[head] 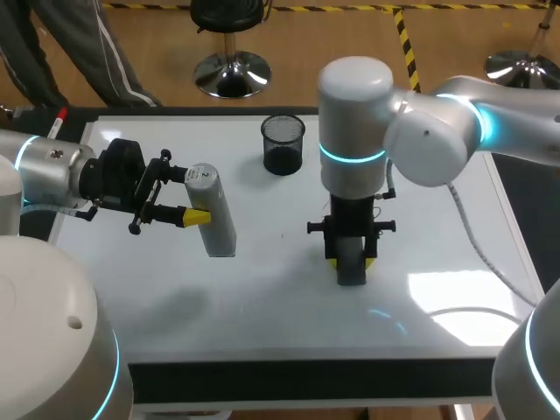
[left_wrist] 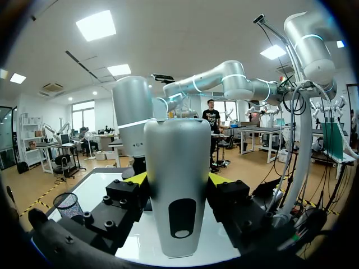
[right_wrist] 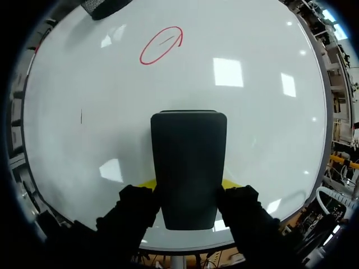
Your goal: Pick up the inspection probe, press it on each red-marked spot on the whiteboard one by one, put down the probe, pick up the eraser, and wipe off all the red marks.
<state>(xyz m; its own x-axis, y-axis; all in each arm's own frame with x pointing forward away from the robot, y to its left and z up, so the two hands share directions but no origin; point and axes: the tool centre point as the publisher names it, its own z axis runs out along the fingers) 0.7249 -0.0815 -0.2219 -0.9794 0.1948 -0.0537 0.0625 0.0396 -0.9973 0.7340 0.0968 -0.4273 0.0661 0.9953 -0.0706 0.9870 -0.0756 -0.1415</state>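
My left tool (head: 198, 194) is clenched on the inspection probe (head: 216, 214), one yellow tip on either side of it, at about nine o'clock on the whiteboard (head: 262, 289). The probe is a smooth, matte silver cylinder with rounded shoulders and a dark oval window low on its side. Its lower end is plain to see, held clear of the board.

A black mesh cup (head: 283, 144) stands at twelve o'clock.

The thick white joints of my right arm hide only the top of my right tool (head: 352, 261). It grasps the eraser (head: 352, 269), a dark, flat-sided block with rounded corners, near the middle of the glossy board. In the right wrist view the eraser's working face is hidden. A thin red ring (right_wrist: 161, 45) lies ahead of the eraser; the head view does not show it.
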